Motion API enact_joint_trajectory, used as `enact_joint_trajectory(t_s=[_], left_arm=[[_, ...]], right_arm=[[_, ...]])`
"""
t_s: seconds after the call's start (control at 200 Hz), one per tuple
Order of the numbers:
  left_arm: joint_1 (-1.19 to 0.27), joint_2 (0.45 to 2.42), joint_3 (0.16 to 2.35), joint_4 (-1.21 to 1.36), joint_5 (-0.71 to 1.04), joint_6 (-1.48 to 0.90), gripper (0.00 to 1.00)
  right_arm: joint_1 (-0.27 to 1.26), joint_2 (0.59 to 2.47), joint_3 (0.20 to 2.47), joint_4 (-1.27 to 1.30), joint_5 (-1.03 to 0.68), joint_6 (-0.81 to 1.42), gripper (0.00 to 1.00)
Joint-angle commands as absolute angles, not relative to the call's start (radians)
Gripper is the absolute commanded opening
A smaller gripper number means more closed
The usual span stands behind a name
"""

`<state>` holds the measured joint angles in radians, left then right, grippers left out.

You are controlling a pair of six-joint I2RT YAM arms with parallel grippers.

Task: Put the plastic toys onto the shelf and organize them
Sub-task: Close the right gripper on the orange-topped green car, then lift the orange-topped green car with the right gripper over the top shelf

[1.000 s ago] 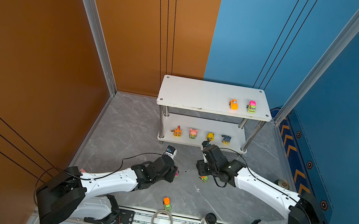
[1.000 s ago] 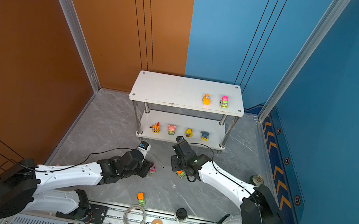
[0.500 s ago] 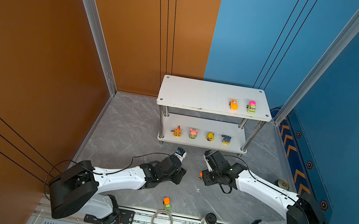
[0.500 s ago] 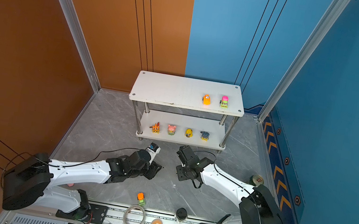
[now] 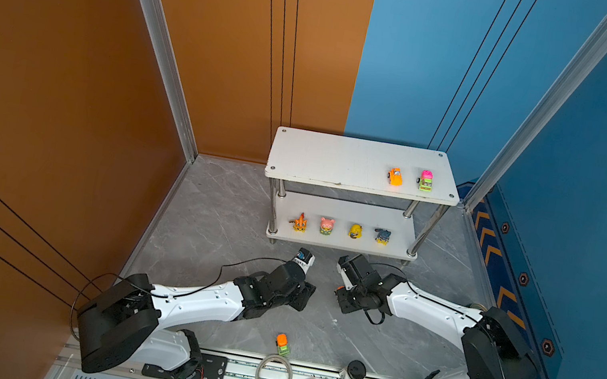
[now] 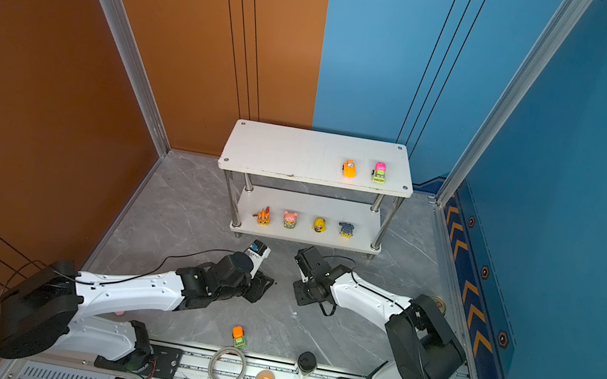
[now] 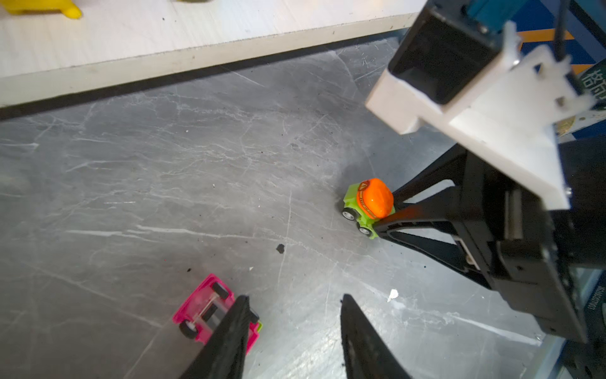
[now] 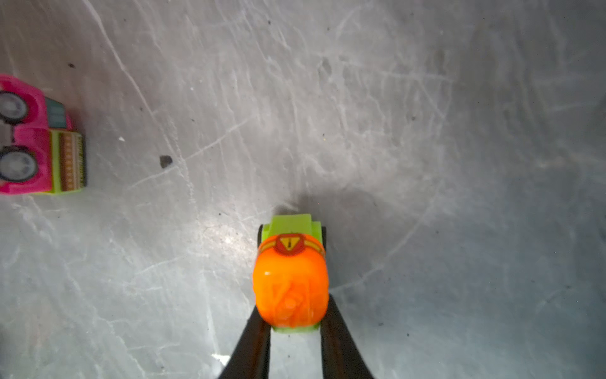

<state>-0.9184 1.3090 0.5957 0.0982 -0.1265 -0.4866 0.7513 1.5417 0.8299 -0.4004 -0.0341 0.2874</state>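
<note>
The right tool (image 8: 295, 308) is clamped on the green car (image 8: 290, 279), one finger against each flank at its rear end, with the car on its wheels mid-counter, in front of the shelf (image 5: 341, 159). The car looks light, hard and glossy. Its orange dome would likely slip, and the wheels let it roll, so the low green body is the safer hold.

The left tool (image 7: 294, 297) stands apart and empty. One finger is over the pink car (image 7: 210, 308), which lies on its side just beside it. That car is probably best pinched across its flat sides.

A third car (image 5: 282, 343) sits near the counter's front edge.

On the shelf, the top board carries an orange car (image 5: 395, 176) and a pink-topped car (image 5: 426, 179) close together near its right end, and its left part is bare. The lower board holds four figurines (image 5: 326, 226) in a row along its front edge.
</note>
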Motion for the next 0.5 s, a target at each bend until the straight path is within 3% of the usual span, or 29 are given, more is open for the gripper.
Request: enact_joint_trajectory(t_s=[0.0,0.245,0.496], left_arm=[[-0.925,1.290,0.580,0.101,-0.142,-0.486,0.47],[-0.921,1.287,0.571,0.110,-0.140,-0.488,0.48],[-0.908,1.273,0.555,0.120,-0.135,-0.489,0.48]], right_arm=[[0.759,1.522,0.849,-0.426,-0.039,0.294,0.21],[0.810,1.460,0.943,-0.582,0.015,0.327,0.16],[0.838,1.340,1.216,-0.905,0.113,0.358,0.16]])
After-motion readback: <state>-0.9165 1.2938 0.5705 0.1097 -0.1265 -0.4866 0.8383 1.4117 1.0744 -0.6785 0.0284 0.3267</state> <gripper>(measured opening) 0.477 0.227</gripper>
